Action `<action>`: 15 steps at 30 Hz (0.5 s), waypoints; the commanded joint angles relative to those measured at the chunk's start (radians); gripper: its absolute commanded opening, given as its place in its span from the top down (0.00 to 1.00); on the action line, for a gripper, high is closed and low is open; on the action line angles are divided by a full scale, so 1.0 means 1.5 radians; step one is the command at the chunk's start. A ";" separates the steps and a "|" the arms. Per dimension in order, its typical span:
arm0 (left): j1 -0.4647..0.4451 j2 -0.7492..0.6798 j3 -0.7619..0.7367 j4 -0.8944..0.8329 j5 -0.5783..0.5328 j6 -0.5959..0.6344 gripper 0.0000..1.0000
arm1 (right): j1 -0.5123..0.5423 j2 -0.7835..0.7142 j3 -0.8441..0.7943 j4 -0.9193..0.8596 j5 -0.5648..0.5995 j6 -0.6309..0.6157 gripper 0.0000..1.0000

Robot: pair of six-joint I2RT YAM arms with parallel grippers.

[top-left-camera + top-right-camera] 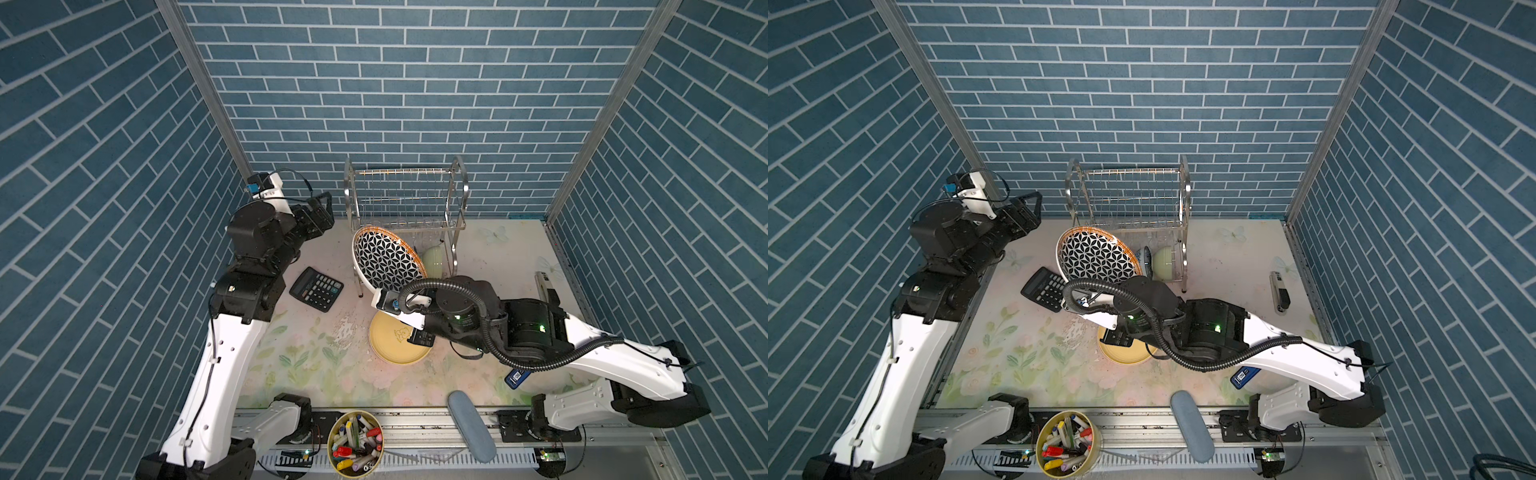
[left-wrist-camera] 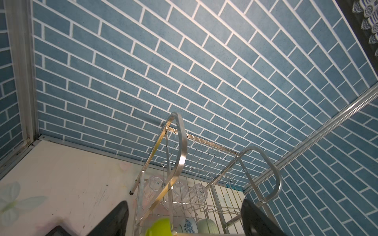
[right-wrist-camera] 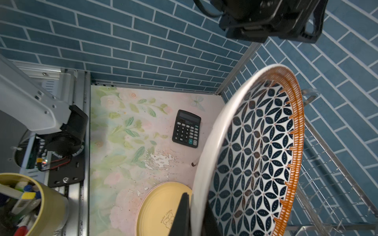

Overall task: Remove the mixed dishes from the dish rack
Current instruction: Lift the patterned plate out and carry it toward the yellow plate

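The left gripper [image 1: 326,212] hung spread and empty beside the dish rack [image 2: 183,147]. The right gripper [image 3: 196,215] pinched the star-patterned plate [image 1: 388,259] by its lower rim, tilted, in front of the rack, above the yellow plate [image 1: 390,349]. Such an edge grip could let it pivot, slip and strike that plate.

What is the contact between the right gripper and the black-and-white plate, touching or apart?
Touching. The right wrist view shows the right gripper shut on the rim of the black-and-white plate, one finger on each face.
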 commanded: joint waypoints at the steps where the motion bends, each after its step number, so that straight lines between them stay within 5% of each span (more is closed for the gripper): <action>1: 0.002 -0.036 0.021 -0.123 0.021 -0.015 0.11 | 0.012 -0.002 -0.001 0.061 0.117 -0.101 1.00; 15: 0.002 -0.022 0.025 -0.224 0.310 -0.030 0.15 | 0.019 0.012 -0.040 0.022 0.141 -0.094 1.00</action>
